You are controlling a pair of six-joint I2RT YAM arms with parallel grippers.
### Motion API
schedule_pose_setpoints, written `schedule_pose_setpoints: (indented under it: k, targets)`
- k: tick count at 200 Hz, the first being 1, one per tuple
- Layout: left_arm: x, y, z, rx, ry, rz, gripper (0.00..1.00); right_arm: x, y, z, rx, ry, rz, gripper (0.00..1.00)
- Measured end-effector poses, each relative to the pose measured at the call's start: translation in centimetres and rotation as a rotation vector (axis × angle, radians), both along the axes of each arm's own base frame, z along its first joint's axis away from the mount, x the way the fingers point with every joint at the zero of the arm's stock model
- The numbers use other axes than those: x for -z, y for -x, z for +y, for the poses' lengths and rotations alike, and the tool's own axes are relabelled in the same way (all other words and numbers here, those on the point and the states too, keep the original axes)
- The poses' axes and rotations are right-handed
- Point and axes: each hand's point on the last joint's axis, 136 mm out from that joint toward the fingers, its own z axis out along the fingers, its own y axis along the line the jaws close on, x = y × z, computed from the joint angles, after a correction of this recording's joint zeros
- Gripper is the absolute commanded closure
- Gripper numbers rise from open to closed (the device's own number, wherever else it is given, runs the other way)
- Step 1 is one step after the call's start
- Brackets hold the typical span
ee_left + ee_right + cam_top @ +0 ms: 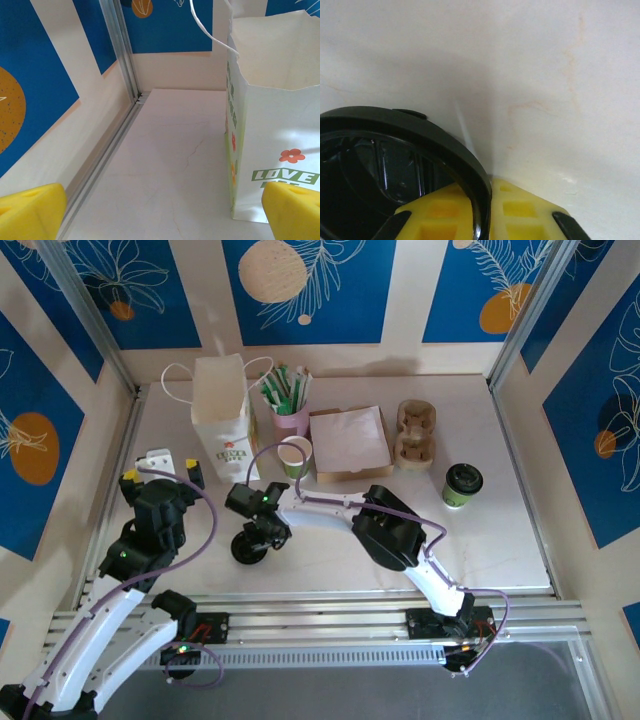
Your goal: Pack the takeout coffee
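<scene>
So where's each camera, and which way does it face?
Top external: above and behind, looking down at the table; both arms show.
Left wrist: on the left arm, facing the paper bag; open yellow fingertips at bottom corners.
Right wrist: low over the table, facing the black lid pinched between its fingers.
Shared: top and left wrist both show the bag.
</scene>
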Motion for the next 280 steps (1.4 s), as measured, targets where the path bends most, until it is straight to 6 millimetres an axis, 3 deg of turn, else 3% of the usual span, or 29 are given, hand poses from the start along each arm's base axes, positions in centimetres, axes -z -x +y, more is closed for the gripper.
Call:
schedule_pose_setpoints:
  k: [26,52,72,89,115,137,162,225,280]
  targets:
    - [0.0,0.0,0.0,0.0,0.0,0.001,0.0,-0.7,-0.3,-1.8,0.016,0.023,-0.025,0.93]
    - [0.2,-0.2,-0.2,0.005,-0.002,0.009,0.0,-3.7,-0.9,-5.2,0.051,0.021,-0.065,0.93]
    - [0.6,-0.5,-0.6,0.024,-0.003,0.025,0.0,-7.0,-2.7,-9.4,0.126,-0.002,-0.116,0.94]
    - [1.0,-0.8,-1.0,0.043,-0.003,0.042,0.0,-8.9,-4.8,-14.4,0.229,-0.012,-0.147,0.94]
    - [1.8,-1.3,-1.9,0.08,-0.002,0.072,0.0,-8.5,-6.9,-22.1,0.385,0.042,-0.149,0.93]
    - [2.4,-1.6,-2.6,0.113,0.0,0.096,0.0,-7.2,-7.0,-25.6,0.439,0.086,-0.113,0.92]
    - [2.8,-1.8,-3.3,0.145,0.005,0.112,0.0,-6.4,-7.1,-26.4,0.437,0.096,-0.086,0.92]
    - [3.7,-2.1,-4.9,0.214,0.011,0.148,0.0,-2.1,-8.2,-24.5,0.391,0.149,0.013,0.9]
    - [5.7,-2.6,-7.0,0.296,0.006,0.228,0.0,-2.5,-9.8,-23.8,0.394,0.136,-0.004,0.86]
